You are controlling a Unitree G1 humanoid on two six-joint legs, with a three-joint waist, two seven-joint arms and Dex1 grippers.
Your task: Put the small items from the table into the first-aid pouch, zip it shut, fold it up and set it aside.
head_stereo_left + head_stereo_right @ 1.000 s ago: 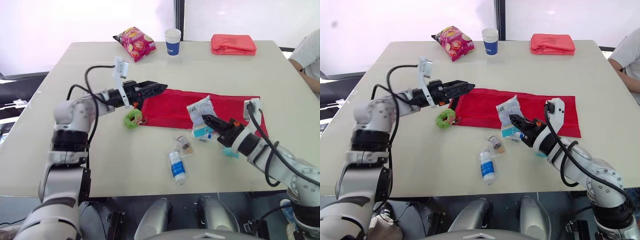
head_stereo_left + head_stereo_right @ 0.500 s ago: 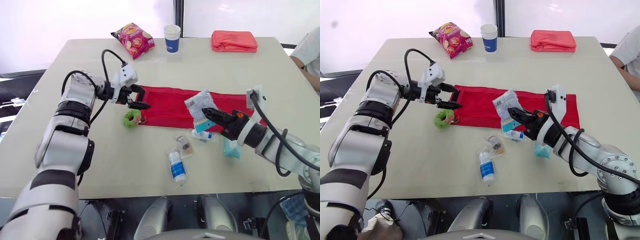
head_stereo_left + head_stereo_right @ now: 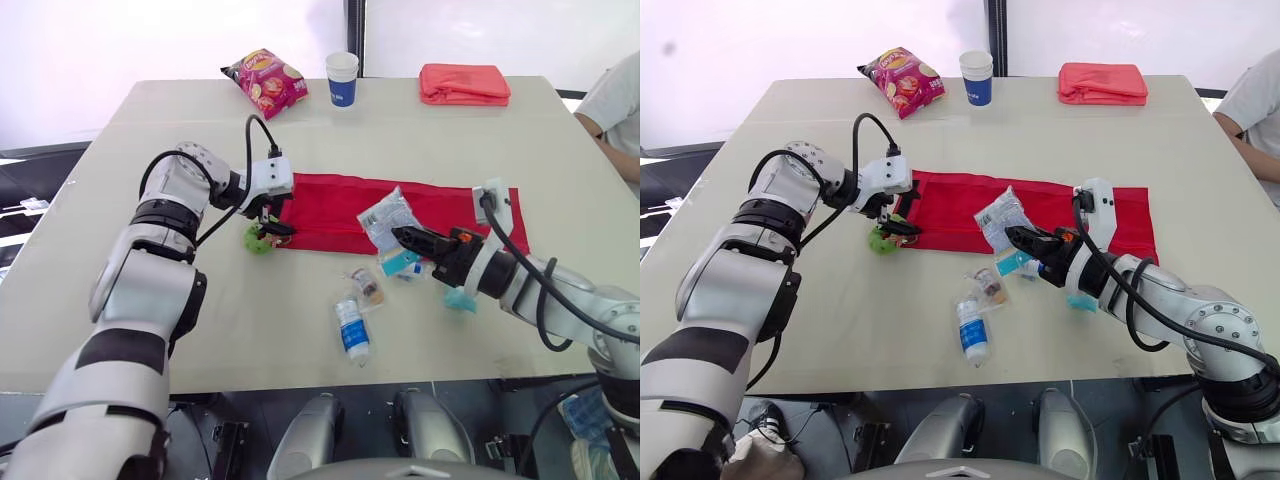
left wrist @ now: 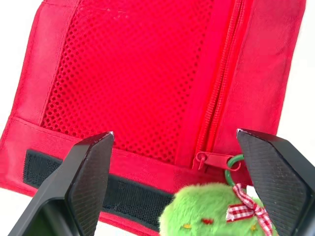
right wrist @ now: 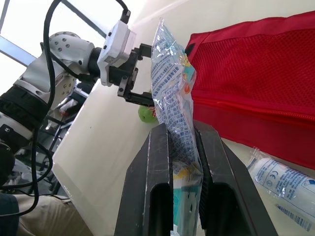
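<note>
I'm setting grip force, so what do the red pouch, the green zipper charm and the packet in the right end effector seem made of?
The red pouch looks like matte fabric, likely nylon, with an open mesh panel whose holes show. The green charm is fuzzy plush with a checked ribbon. The packet in the right end effector is thin clear plastic film, glossy and crinkled.
</note>
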